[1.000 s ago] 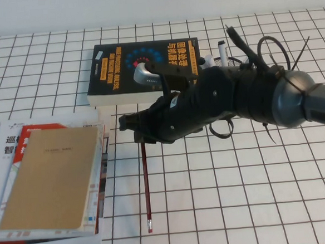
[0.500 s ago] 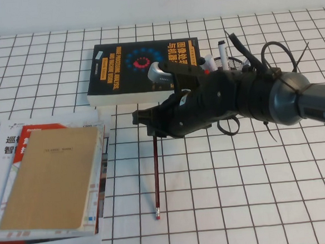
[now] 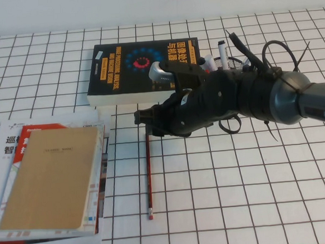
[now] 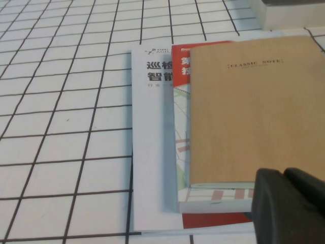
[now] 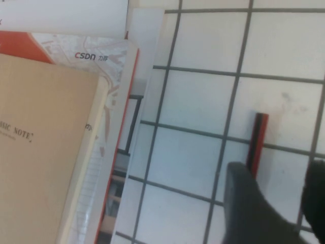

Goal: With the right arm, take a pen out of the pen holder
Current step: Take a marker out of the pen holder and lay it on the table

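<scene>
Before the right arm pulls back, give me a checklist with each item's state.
1. Pen out of the holder: ok, it lies flat on the table.
2. Right gripper over the pen's far end, fingers apart: ok.
3. Pen free of the fingers: cannot tell, its end is hidden under one.
4. Pen apart from the notebook: ok.
5. Left gripper out of the way, clear of the notebook: ok.
6. Holder upright: cannot tell, the arm hides most of it.

Dark-red pencil (image 3: 149, 176) (white, black-gridded table (image 3: 257, 196))
</scene>
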Robot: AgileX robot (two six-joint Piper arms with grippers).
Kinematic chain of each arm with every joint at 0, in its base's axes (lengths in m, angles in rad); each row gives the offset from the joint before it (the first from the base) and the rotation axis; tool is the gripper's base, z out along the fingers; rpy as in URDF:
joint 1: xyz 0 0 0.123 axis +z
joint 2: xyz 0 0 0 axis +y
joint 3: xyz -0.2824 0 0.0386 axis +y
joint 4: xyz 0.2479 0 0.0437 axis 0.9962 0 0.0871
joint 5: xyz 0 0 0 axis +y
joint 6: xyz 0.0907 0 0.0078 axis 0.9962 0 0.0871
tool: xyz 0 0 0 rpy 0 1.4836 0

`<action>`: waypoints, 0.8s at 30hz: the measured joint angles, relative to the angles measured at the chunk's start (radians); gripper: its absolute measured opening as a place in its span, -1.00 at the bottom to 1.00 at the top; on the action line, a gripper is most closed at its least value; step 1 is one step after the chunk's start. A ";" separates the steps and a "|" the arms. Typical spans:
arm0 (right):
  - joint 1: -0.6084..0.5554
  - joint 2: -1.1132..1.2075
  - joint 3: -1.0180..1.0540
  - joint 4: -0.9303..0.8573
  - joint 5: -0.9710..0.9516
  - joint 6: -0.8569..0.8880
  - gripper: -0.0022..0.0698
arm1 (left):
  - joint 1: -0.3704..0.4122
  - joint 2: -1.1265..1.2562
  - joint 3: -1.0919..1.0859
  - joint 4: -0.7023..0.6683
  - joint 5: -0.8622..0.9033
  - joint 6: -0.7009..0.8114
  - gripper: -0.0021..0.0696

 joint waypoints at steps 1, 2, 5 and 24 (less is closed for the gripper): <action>0.000 0.000 0.000 0.000 0.000 0.000 -0.28 | 0.000 0.000 0.000 0.000 0.000 0.000 -0.95; 0.000 -0.002 0.000 -0.002 0.000 0.000 -0.28 | 0.000 0.000 0.000 0.000 0.000 0.000 -0.95; 0.000 -0.028 0.000 -0.031 0.021 0.000 -0.28 | 0.000 0.000 0.000 0.000 0.000 0.000 -0.95; 0.039 -0.734 0.313 -0.382 0.238 -0.003 -0.98 | 0.000 0.000 0.000 0.000 0.000 0.000 -0.95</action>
